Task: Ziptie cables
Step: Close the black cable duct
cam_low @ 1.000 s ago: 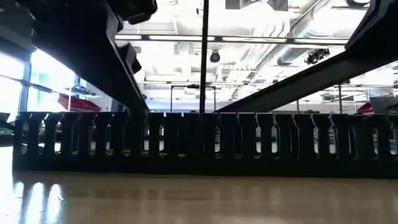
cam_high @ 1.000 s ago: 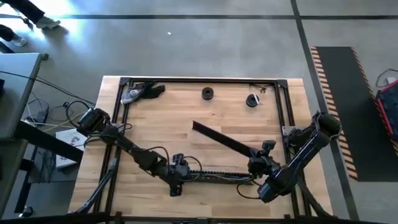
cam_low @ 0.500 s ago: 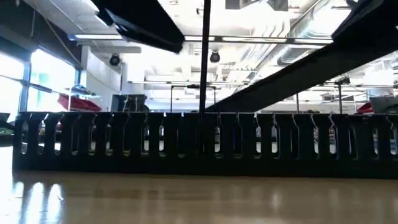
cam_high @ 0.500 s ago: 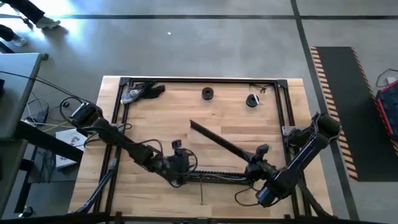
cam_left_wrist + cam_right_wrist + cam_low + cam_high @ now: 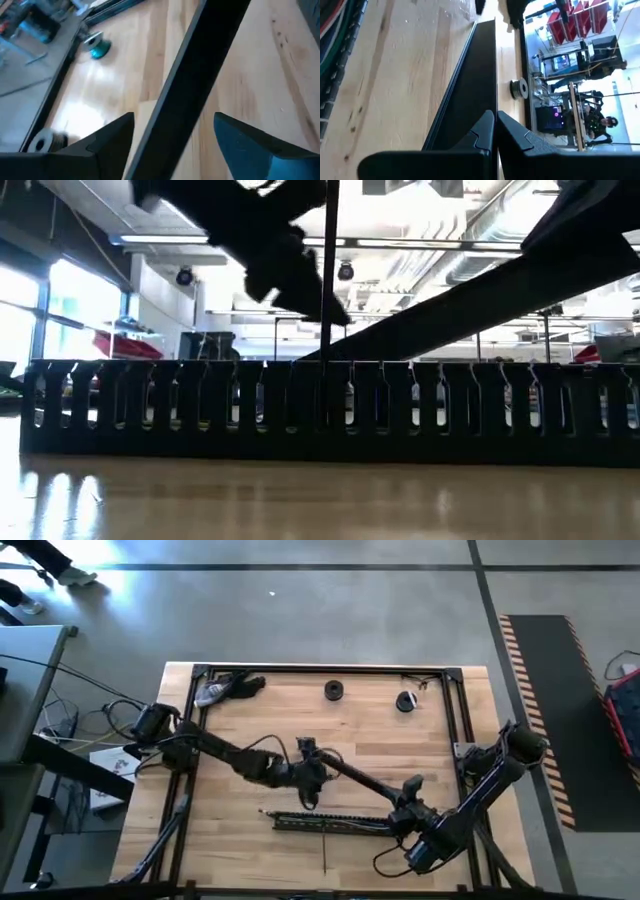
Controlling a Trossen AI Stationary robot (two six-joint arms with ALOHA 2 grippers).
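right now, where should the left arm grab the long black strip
Its free end, from above, with the fingers of the left gripper across the narrow width: the black strip is flat, long and thin, and the right gripper holds the other end.

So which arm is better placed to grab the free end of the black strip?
Left: the left claw, open, straddles the black strip at its free end. The right claw is shut on the other end.

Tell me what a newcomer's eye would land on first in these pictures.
The long flat black strip lying slantwise across the middle of the wooden table stands out: the left gripper sits open at its far end, the right gripper shut on its near end. Nearer the front edge lies the black slotted channel, with the cables in it.
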